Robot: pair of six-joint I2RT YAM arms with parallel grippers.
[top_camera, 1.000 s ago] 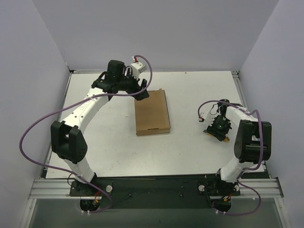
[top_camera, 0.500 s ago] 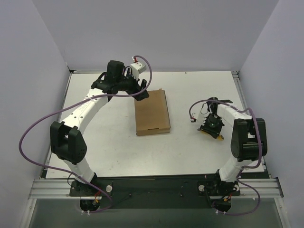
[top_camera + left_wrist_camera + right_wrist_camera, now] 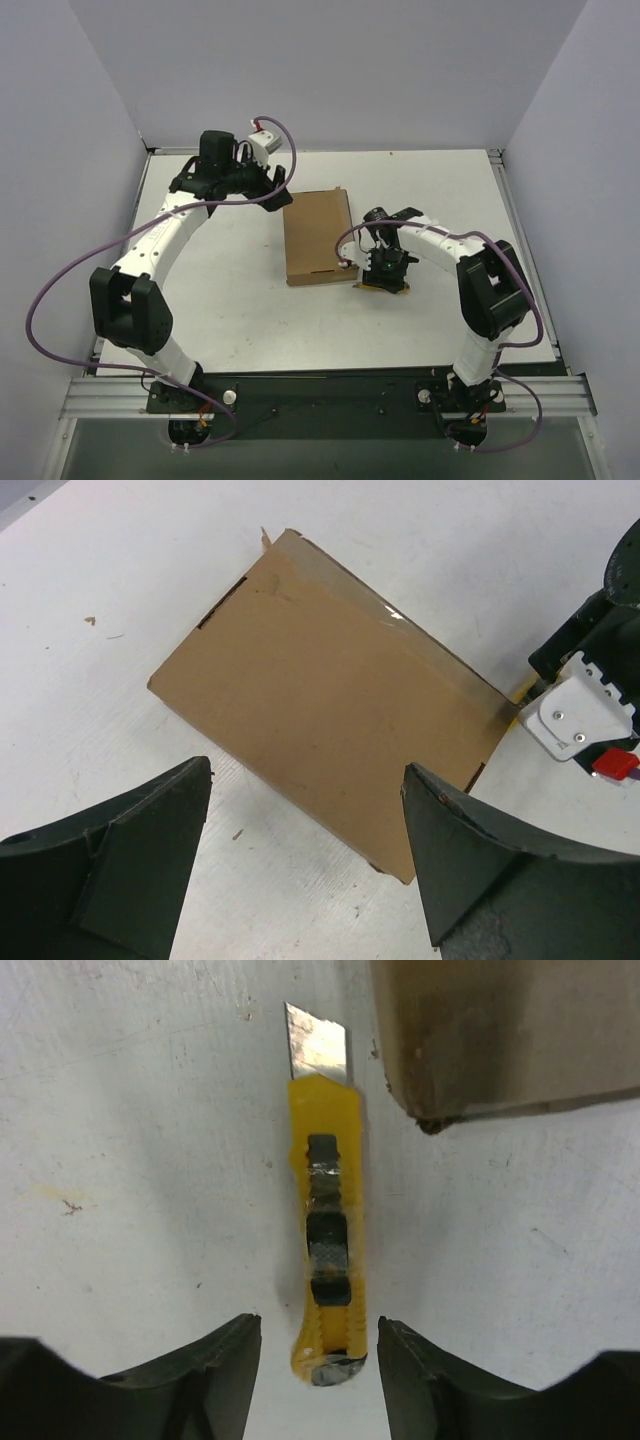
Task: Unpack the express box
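The express box (image 3: 318,238) is a flat brown cardboard mailer lying closed on the table's middle, also seen in the left wrist view (image 3: 330,710). My left gripper (image 3: 277,197) hovers open by the box's far left corner with box and table in view between its fingers (image 3: 305,770). A yellow utility knife (image 3: 328,1230) lies flat on the table with its blade out, just off the box's near right corner (image 3: 500,1030). My right gripper (image 3: 315,1345) straddles the knife's butt end, open, with a gap on each side. From above, the knife (image 3: 385,290) mostly hides under the right gripper (image 3: 385,272).
Purple cables loop from both arms (image 3: 60,290). Grey walls close the table at left, back and right. A metal rail (image 3: 320,395) runs along the near edge by the arm bases.
The right gripper travelled left from the table's right side to the box's near right corner, the yellow knife coming with it. The left gripper shifted left, off the box's far corner.
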